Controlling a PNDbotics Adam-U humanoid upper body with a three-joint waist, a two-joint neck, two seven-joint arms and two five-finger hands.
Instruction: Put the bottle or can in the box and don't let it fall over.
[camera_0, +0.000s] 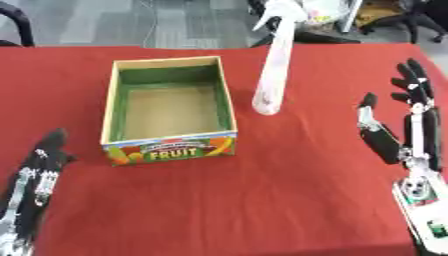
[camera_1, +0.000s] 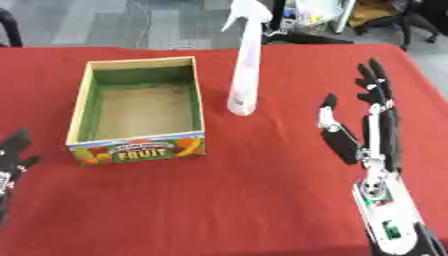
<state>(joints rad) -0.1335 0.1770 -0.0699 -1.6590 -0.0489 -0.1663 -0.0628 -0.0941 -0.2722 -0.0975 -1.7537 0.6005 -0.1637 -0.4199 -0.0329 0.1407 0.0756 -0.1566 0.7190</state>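
A tall white spray bottle (camera_0: 273, 65) stands upright on the red table, just right of the box. The box (camera_0: 169, 111) is an open cardboard tray with green inner walls and a "FRUIT" label on its front; nothing lies inside it. My right hand (camera_0: 411, 125) hovers open to the right of the bottle, fingers straight and pointing away from me, a clear gap apart from it. At the lower left my left hand (camera_0: 39, 165) hovers open above the table, away from the box.
The red tablecloth (camera_0: 262, 190) covers the whole work surface. Beyond the table's far edge are a grey floor, black chair legs (camera_0: 17, 25) and other clutter (camera_1: 324, 15).
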